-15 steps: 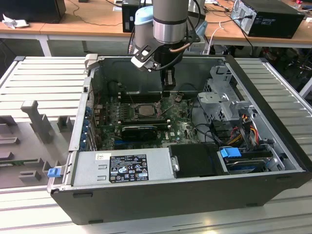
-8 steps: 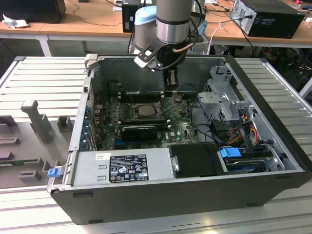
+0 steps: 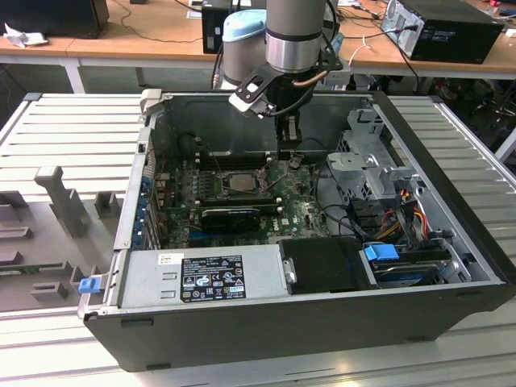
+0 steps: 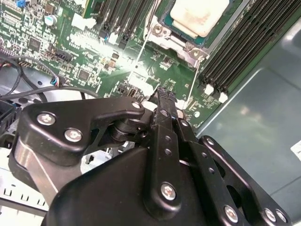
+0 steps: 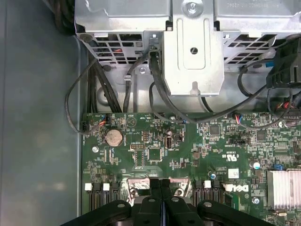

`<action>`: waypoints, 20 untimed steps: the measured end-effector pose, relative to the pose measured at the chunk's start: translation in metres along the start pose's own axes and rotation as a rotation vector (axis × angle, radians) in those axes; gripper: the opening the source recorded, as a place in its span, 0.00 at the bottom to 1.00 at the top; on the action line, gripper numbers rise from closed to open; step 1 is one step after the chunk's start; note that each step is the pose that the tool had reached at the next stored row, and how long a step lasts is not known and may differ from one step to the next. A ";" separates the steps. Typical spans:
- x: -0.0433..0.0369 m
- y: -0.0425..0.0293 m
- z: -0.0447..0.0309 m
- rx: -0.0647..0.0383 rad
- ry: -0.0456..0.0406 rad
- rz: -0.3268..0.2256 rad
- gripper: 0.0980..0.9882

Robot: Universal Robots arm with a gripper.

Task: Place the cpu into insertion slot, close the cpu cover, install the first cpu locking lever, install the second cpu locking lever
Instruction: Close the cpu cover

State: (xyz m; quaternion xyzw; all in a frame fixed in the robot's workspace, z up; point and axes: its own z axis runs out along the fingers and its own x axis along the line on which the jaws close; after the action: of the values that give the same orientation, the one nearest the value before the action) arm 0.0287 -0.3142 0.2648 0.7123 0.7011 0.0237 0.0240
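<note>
We count one open computer case (image 3: 435,201) and one green board (image 3: 302,216) in it. We see one cpu (image 4: 197,14) and one cpu cover (image 4: 188,47) on that board. We count one robot arm (image 3: 294,32) with one gripper (image 5: 161,181), and the gripper has two fingers (image 5: 154,188). We find one round silver battery (image 5: 113,137), one grey box with a label (image 3: 161,282), two blue clips (image 3: 89,284) (image 3: 380,252) and one silver block with thin fins (image 5: 283,188).

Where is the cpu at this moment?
The cpu lies in the insertion slot on the motherboard, on the exterior view's left of the gripper.
</note>
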 end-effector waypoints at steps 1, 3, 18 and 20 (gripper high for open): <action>0.0000 0.0025 0.0002 0.000 0.0000 0.000 0.01; 0.0001 0.0044 0.0003 0.000 0.0000 0.000 0.01; 0.0005 0.0334 0.0022 0.000 -0.0001 0.000 0.01; 0.0006 0.0362 0.0024 0.000 -0.0001 0.000 0.01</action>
State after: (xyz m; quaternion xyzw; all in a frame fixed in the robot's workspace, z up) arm 0.0650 -0.3142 0.2648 0.7123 0.7010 0.0236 0.0239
